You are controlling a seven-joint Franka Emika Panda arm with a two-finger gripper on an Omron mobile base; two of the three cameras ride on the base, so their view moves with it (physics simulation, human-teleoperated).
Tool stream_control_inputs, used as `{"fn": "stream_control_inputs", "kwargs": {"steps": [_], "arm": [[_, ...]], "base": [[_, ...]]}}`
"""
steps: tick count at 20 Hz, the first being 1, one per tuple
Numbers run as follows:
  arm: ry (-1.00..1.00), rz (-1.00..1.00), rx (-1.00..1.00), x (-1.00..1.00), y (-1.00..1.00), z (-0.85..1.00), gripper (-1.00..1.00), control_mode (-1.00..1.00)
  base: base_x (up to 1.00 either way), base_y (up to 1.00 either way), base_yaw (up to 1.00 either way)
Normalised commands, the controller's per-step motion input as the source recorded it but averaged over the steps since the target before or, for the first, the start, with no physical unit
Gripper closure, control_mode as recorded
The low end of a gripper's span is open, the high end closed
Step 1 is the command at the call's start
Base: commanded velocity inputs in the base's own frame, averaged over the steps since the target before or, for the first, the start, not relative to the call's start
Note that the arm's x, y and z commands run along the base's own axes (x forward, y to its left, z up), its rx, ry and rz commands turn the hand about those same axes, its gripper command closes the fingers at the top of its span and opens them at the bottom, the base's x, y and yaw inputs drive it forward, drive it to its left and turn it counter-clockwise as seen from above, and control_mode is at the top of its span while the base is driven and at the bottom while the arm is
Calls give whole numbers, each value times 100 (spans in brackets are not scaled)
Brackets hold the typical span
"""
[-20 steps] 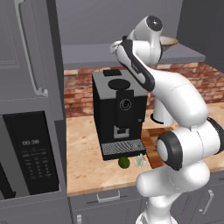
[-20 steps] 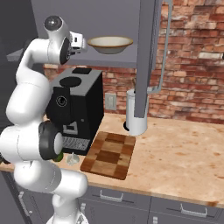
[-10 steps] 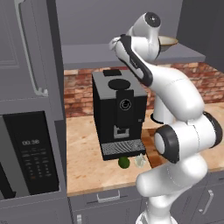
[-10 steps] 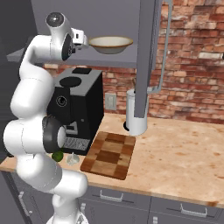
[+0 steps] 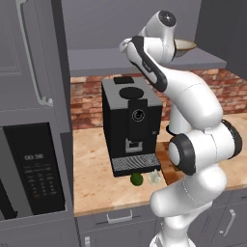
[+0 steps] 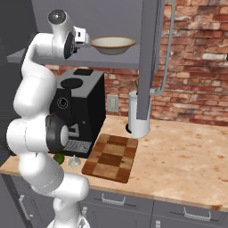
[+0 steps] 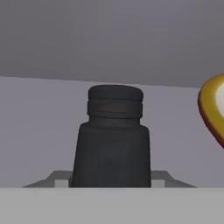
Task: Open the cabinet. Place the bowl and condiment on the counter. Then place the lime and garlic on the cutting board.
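White arm reaches up into open grey wall cabinet, two-finger gripper at shelf level just beside wide cream bowl with tan-brown rim. Hand view: small slim black condiment bottle with narrower cap upright between gripper's fingers, being lifted off shelf, dead centre and close; bowl edge at right. Below on beige speckled counter: small dark-green lime and whitish garlic bulb just beside each other, before black coffee machine. Checkered wooden cutting board lies bare.
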Motion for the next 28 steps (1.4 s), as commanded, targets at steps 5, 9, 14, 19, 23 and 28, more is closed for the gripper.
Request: {"fn": "stream_control_inputs", "kwargs": {"steps": [5,9,14,19,23,28], "arm": [[0,0,6,-64,0,-3,100,-100],[0,0,5,-99,0,-4,100,-100],[-5,0,5,-100,0,0,100,-100],[-13,0,9,-100,0,0,100,-100],[-25,0,7,-100,-11,0,100,-100],[-34,1,6,-100,-29,0,100,-100]], "base": [[0,0,0],[0,0,0],[0,0,0],[0,0,0],[0,0,0],[0,0,0]]}}
